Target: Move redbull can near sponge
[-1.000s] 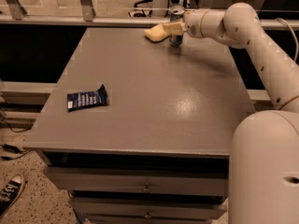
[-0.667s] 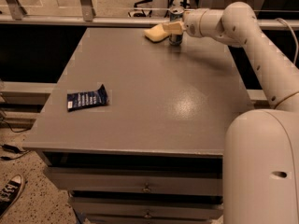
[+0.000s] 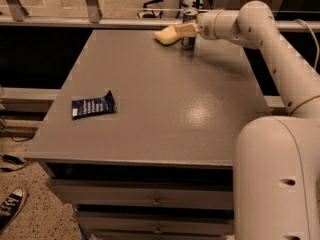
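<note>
Little is changing over the last second: the arm (image 3: 280,59) is holding almost the same pose, and the claw (image 3: 186,30) is staying at the far edge of the surface (image 3: 165,109), wrapped around the can (image 3: 188,42). The can is standing upright just beside the sponge (image 3: 166,35), its base seemingly resting on the surface. Whether the claw is clamping the can or already loosening cannot be told. The placement is probably finishing, with only letting go and backing away remaining. The snack packet (image 3: 93,105) is lying well apart.
</note>
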`<state>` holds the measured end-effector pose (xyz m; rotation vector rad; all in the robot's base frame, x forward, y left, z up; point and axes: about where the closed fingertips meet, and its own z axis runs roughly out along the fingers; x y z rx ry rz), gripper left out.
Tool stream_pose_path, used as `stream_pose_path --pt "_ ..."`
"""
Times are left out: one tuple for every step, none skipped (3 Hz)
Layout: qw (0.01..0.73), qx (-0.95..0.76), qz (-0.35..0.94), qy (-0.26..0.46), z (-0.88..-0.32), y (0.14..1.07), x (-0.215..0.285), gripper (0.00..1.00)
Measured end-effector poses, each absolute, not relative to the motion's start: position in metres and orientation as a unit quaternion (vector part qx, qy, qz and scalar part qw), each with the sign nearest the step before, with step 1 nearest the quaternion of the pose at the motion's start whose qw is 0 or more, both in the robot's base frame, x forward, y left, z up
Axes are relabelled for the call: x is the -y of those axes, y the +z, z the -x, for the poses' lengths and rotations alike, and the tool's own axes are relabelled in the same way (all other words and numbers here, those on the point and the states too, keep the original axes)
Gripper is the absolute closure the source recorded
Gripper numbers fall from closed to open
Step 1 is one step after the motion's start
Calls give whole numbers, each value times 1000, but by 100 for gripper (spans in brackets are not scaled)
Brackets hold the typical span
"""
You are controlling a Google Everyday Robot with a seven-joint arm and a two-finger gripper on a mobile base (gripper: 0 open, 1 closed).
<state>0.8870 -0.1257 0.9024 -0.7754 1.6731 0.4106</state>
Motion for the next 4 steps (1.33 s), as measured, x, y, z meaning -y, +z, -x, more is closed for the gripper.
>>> stream_pose_path --pt "583 -722 327 176 -886 901 131 38" --pt "582 -725 323 175 -884 901 136 15" --pt "584 -725 319 177 -880 902 141 0" --pt "588 -722 315 181 -875 905 145 0"
